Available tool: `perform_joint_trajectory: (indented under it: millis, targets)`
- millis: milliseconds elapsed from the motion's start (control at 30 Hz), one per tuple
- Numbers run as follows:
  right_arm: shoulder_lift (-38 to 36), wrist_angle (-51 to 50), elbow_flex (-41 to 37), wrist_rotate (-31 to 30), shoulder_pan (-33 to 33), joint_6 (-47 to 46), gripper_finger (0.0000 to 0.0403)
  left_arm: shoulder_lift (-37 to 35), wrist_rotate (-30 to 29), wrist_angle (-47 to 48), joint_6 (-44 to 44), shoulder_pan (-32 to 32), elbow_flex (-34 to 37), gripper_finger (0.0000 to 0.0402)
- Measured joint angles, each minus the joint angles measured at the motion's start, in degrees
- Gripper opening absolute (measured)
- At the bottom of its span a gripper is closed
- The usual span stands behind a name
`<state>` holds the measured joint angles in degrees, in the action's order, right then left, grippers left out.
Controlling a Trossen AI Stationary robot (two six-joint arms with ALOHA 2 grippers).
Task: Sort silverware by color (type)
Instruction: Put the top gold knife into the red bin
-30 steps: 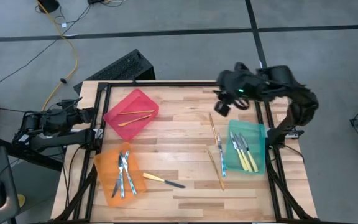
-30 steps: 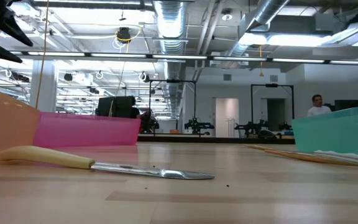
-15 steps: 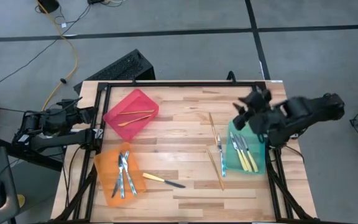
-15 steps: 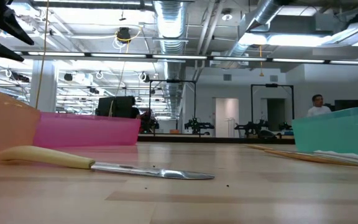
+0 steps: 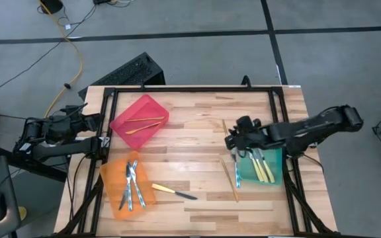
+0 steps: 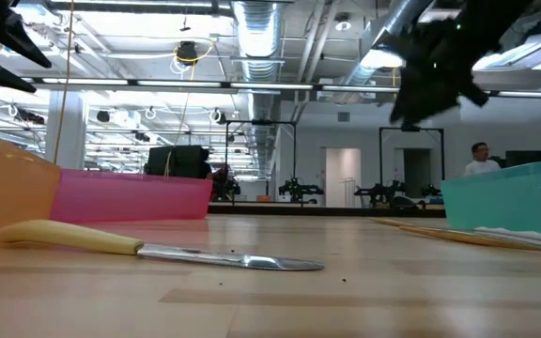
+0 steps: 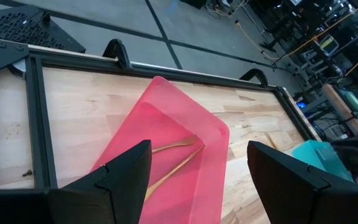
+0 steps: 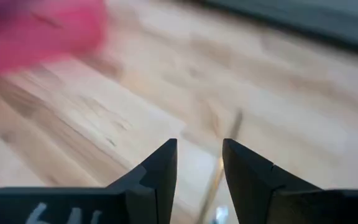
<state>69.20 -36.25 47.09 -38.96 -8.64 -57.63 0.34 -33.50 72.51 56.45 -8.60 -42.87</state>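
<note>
My right gripper [image 5: 233,140] hangs open above the table, left of the green bin [image 5: 274,173], over a loose gold piece [image 5: 225,131]. That gold piece [image 8: 227,142] shows beyond the gripper's fingertips [image 8: 199,163], untouched. More silverware lies loose on the wood: another gold piece [image 5: 229,179], a silvery-blue piece [image 5: 235,166] and a yellow-handled knife [image 5: 173,192]. Two gold pieces lie in the red bin [image 5: 152,104], silvery-blue ones in the orange bin [image 5: 111,173], yellow-handled ones in the green bin. My left gripper [image 7: 197,163] waits open at the table's left edge, facing the red bin [image 7: 210,134].
A black frame [image 5: 177,90] runs along the table's far, left and right edges. Bare wood lies between the red bin and the loose pieces. In the low view the knife [image 6: 158,246] lies in front, with my right gripper [image 6: 435,66] high above the table.
My right gripper has come down from high over the table's far right corner, swung out over the green bin and then toward the table's left, rolling as it went. It now shows in the low view. The silverware has not moved.
</note>
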Motion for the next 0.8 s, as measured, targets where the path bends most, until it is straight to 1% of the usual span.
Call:
perform_joint_trajectory:
  millis: [167, 267, 400, 467, 600, 800]
  targets:
    - [6.4, 0.9, 0.0, 11.0, 6.2, -1.0, 0.0141, 0.0, -0.4, 0.0, -0.1, 0.0, 0.0, 0.0247]
    - [9.1, 1.8, 0.1, 15.4, 9.2, -1.0, 0.0141, 0.0, -0.4, 0.0, -0.1, 0.0, 0.0, 0.0247]
    - [12.4, 0.5, 1.9, 16.5, 11.8, -0.3, 0.0141, 0.0, -0.5, 0.0, 0.1, 0.0, 0.0, 0.0247]
    - [13.7, 0.1, 3.4, 16.6, 12.8, 1.5, 0.0141, 0.0, -0.6, 0.0, 0.1, 0.0, 0.0, 0.0247]
    - [17.4, -0.8, 7.2, 18.8, 14.5, 6.2, 0.0141, 0.0, -0.6, 0.0, 0.2, 0.0, 0.0, 0.0247]
    - [25.0, -9.7, 14.8, 19.9, 17.6, 9.5, 0.0141, 0.0, -1.3, 0.0, 0.2, 0.0, 0.0, 0.0247]
